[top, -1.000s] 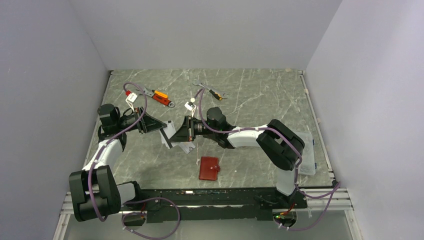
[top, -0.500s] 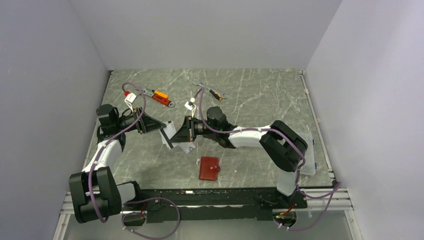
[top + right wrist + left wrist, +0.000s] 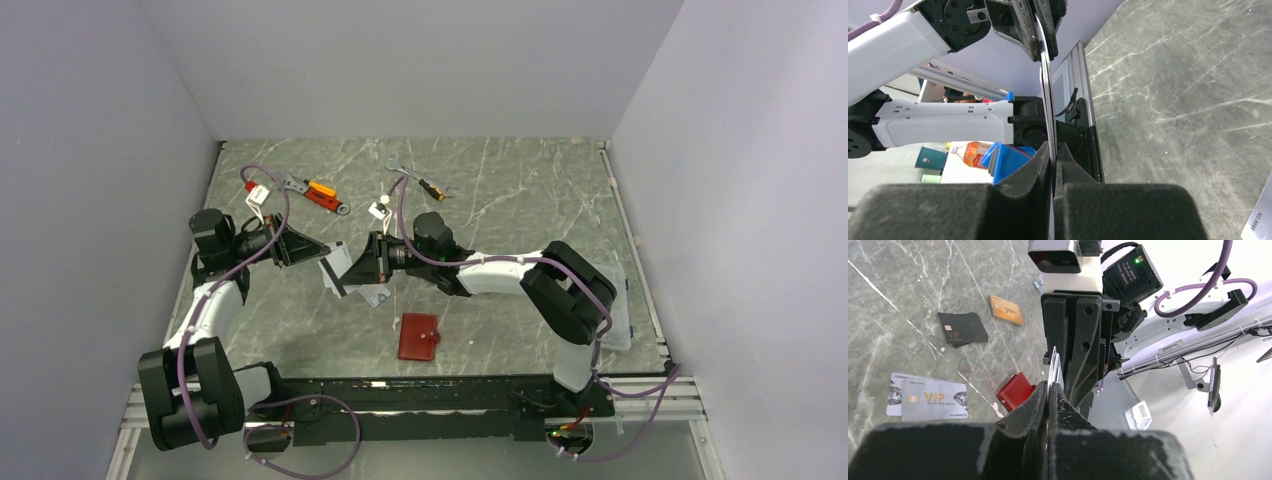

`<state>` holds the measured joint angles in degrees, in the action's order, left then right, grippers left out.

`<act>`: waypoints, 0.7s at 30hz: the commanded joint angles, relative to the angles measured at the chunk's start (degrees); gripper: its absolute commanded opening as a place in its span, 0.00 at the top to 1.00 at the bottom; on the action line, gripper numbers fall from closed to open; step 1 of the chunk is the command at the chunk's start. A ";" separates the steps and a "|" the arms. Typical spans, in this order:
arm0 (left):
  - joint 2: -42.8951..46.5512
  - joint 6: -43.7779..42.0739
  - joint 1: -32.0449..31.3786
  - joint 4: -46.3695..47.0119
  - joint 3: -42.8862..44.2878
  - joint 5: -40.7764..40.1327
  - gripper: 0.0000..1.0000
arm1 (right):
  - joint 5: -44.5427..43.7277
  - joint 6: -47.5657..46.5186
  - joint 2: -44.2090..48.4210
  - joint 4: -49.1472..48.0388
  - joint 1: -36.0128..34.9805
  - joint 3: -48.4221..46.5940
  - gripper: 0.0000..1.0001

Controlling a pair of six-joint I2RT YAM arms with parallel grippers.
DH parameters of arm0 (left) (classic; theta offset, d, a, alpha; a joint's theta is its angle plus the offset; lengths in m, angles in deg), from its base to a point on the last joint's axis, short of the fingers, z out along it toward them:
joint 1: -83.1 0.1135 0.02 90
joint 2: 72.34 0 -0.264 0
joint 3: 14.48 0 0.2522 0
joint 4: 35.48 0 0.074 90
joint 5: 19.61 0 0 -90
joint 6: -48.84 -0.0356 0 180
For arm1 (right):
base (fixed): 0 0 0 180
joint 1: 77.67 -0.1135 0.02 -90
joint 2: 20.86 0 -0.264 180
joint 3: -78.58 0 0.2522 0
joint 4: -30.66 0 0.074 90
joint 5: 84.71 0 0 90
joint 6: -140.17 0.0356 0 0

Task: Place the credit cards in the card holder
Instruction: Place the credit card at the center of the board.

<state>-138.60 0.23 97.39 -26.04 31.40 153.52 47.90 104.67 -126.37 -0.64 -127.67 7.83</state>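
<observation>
A silver-grey credit card with a dark stripe is held flat above the table between both grippers. My left gripper is shut on its left end, the jaws pinching the thin edge. My right gripper is shut on the other end; seen from the right wrist, the card runs straight up from the jaws to the left gripper's fingers. The red card holder lies closed near the front edge. On the table lie a silver VIP card, a black card and an orange-gold card.
Two wrenches, one with an orange handle, lie toward the back of the marble table. A pale flat object sits at the right edge behind the right arm. Side walls enclose the table.
The left gripper's jaws have closed tighter on the card. Both arms have stayed almost where they were.
</observation>
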 commanded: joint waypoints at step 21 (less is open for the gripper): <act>3.13 -6.29 8.10 -5.94 2.30 -1.38 0.99 | -0.25 0.30 5.75 -0.65 3.26 6.66 0.98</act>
<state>-137.44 0.14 101.56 -30.48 31.33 157.04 44.53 105.28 -123.11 -3.85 -126.97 11.43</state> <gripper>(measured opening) 0.030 0.057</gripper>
